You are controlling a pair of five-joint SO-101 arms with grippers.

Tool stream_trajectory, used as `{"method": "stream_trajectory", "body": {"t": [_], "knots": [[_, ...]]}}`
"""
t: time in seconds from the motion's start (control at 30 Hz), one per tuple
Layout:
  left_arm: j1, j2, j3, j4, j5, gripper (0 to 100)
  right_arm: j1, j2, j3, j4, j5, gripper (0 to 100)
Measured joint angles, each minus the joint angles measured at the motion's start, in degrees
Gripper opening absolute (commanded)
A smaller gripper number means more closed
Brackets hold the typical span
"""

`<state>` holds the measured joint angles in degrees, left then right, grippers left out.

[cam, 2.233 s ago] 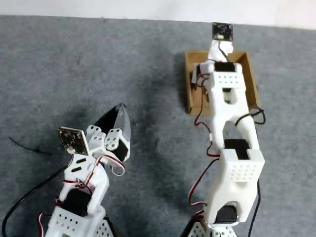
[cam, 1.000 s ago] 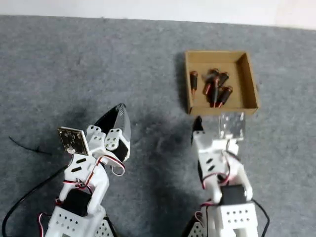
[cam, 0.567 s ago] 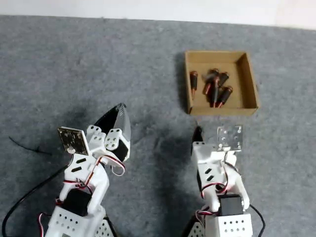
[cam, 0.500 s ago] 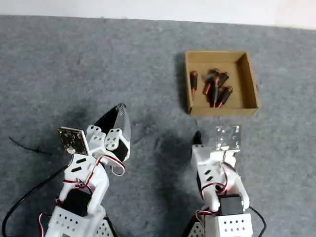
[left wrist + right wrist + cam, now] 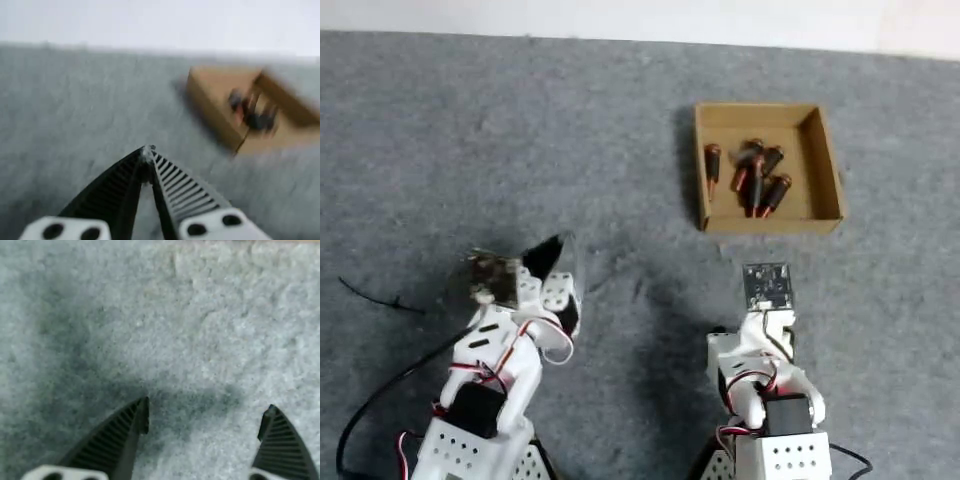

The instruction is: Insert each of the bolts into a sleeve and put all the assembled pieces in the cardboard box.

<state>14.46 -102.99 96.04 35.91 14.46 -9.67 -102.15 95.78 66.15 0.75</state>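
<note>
From my station the cardboard box [image 5: 802, 150] sits on the grey table [image 5: 520, 130], out ahead of the right arm, and the assembled pieces [image 5: 752, 180] I can make out all lie inside it, one by itself near a wall and the others bunched and touching. The left pincer [image 5: 148, 156] has its tips pressed together on nothing, hovering over bare table with the box off to one side in its view. The right pincer [image 5: 206, 417] is spread wide with nothing between the tips, low over the table just short of the box. I judge these pieces to be small, light and rigid: dark sleeves with coppery ends. Being round, they would likely roll on a hard surface, though the fuzzy table should hold them. If I had to lift one, I would close across the middle of the sleeve, square to its length, and keep it level so the bolt cannot slide out. The box looks light enough to shift if nudged, so I would steer clear of its walls.
</note>
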Motion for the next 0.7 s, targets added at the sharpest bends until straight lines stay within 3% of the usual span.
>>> {"method": "stream_trajectory", "body": {"t": [0.17,0.33,0.57,0.7], "knots": [[-2.11,0.0,0.0,16.88,-7.91,1,0.0,0.0,0.0,0.0,0.0,32.4],[-2.73,0.0,0.0,21.98,-9.14,1,0.0,0.0,0.0,0.0,0.0,32.4],[-2.73,0.0,0.0,38.68,-9.14,1,0.0,0.0,0.0,0.0,0.0,32.4],[-2.73,0.0,0.0,40.44,-9.14,1,0.0,0.0,0.0,0.0,0.0,32.4]]}}
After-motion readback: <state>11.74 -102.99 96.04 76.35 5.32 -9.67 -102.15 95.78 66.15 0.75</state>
